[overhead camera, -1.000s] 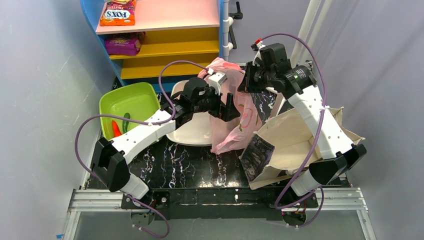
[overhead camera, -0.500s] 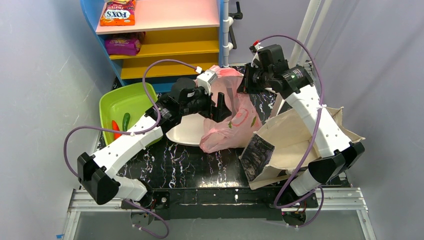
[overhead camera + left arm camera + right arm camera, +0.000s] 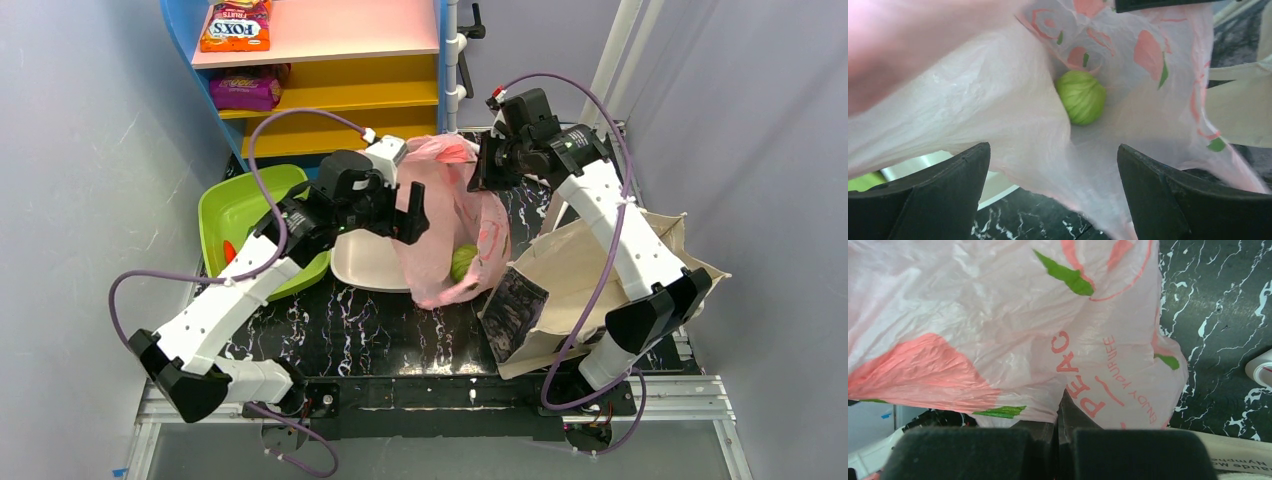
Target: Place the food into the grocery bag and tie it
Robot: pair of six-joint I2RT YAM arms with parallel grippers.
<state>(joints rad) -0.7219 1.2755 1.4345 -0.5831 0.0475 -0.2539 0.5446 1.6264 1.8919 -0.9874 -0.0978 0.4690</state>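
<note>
The pink grocery bag (image 3: 455, 215) hangs over the table's middle, pinched at its top edge by my right gripper (image 3: 487, 168). In the right wrist view that gripper (image 3: 1060, 407) is shut on the bag's film (image 3: 998, 340). A pale green round vegetable (image 3: 463, 263) lies low inside the bag and shows through its open mouth. My left gripper (image 3: 413, 215) stands open against the bag's left side. In the left wrist view its fingers (image 3: 938, 195) spread wide with loose pink film (image 3: 1013, 115) between them (image 3: 1053, 165). A red piece of food (image 3: 231, 251) lies in the green tub.
A lime green tub (image 3: 250, 200) sits at the left, partly under my left arm. A white plate (image 3: 365, 262) lies beside the bag. A beige canvas tote (image 3: 590, 275) slumps at the right. A coloured shelf (image 3: 320, 95) with snack packs stands behind.
My left arm has swung left and back, its open gripper sliding along the bag's left side. The bag now hangs straighter, and the green vegetable shows in its bottom. The right gripper stayed shut.
</note>
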